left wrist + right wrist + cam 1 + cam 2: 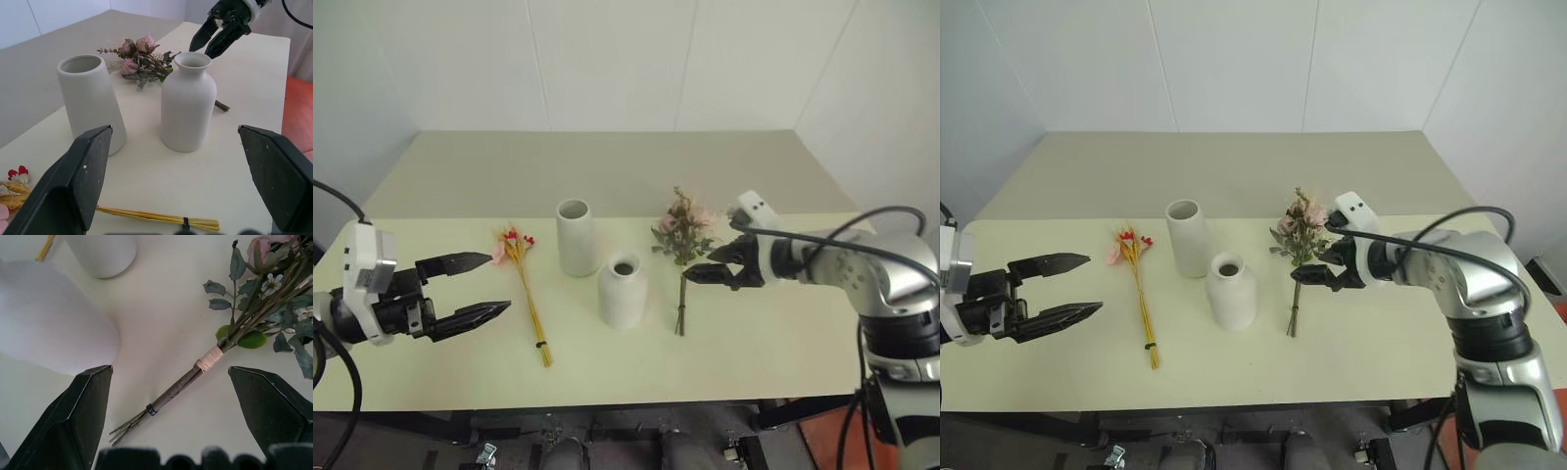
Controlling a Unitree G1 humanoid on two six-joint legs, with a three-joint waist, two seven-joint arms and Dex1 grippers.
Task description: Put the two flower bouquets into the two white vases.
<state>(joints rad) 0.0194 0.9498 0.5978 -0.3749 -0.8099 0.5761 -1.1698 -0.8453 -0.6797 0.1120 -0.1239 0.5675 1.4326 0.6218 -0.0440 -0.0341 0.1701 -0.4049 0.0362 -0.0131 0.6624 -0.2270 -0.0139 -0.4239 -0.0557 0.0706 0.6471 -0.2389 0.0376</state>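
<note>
My left gripper [470, 286] hung spread, left of the short vase [623, 289]. The yellow bunch [525, 285] lay left of it; the tall vase [577, 237] stood just behind-left; the rose bunch [682, 245] lay right. My right gripper [717, 264] hovered spread over its stems; closing there seemed next. No writing was readable.

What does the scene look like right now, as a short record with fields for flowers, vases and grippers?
surface: pale table
rose bunch: lying flat, on the short vase's right, stems toward the robot
yellow bunch: lying flat, left of both vases
tall vase: upright, empty, behind the short one
short vase: upright, empty, narrow neck
left gripper: open, holding nothing, left of the yellow bunch
right gripper: open, over the rose bunch's stems, not gripping
</note>
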